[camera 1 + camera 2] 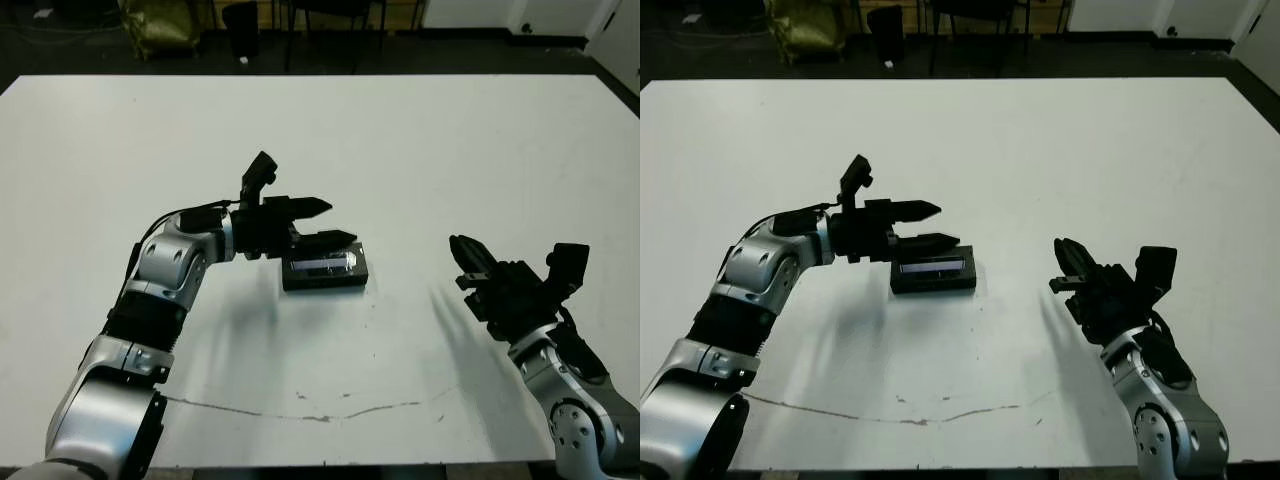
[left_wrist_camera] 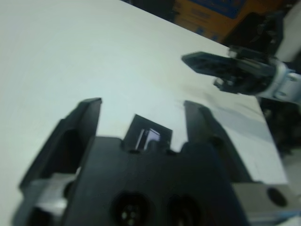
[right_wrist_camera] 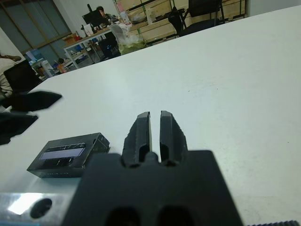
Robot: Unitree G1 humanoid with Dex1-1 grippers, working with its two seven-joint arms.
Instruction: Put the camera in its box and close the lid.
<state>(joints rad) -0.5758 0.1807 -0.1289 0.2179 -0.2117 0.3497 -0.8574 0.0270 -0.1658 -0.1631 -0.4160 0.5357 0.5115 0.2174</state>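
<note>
The box (image 1: 325, 270) lies at the table's middle as a closed black block. The lid (image 3: 66, 153) sits flat on it, its pale glossy strip facing up. The camera is hidden. My left gripper (image 1: 338, 222) hovers open just above the box's far left part, and the box (image 2: 149, 136) shows between its fingers (image 2: 87, 117). My right gripper (image 1: 466, 258) is shut and holds nothing, well to the right of the box and nearer the front edge. In the right wrist view its fingers (image 3: 141, 129) stand side by side with only a slit between them.
A thin dark crack line (image 1: 330, 412) runs across the table near the front edge. Beyond the far edge is a dark floor with chair legs (image 1: 330, 30) and a yellow bag (image 1: 160, 25). A person (image 3: 101, 14) sits at desks far off.
</note>
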